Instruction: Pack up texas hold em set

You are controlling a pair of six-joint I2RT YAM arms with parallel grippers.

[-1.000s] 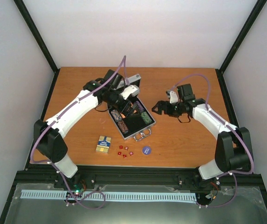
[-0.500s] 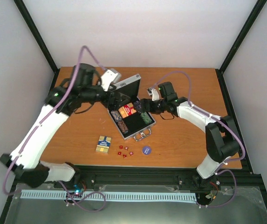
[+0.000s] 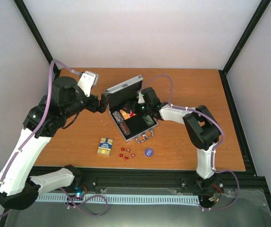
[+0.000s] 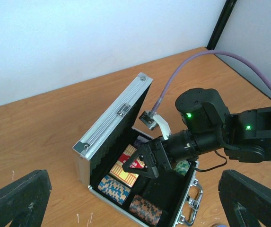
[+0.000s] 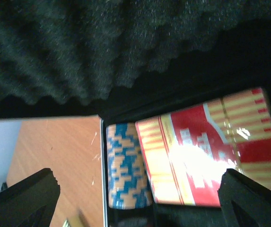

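The silver case (image 3: pixel 124 88) lies open mid-table, its lid up and black foam showing. Inside are chip stacks (image 3: pixel 122 124) and the red-orange card box (image 3: pixel 125 114). My right gripper (image 3: pixel 134 109) is open, inside the case just above the card box. The right wrist view shows the card box (image 5: pixel 206 151) and a blue chip stack (image 5: pixel 126 165) between my open fingers (image 5: pixel 21 198). My left gripper (image 3: pixel 100 102) is open and empty, just left of the lid. It looks at the case (image 4: pixel 111 124) and the right gripper (image 4: pixel 144 163).
On the table in front of the case lie a blue and yellow card box (image 3: pixel 106 145), several tiny red dice (image 3: pixel 126 153) and a blue-purple disc (image 3: pixel 148 152). The case handle (image 3: pixel 145 137) points at the near edge. Walls enclose the table.
My left arm has drawn back to the left, out of the case. My right gripper has moved left into the case, over the red-orange card box that now lies inside.
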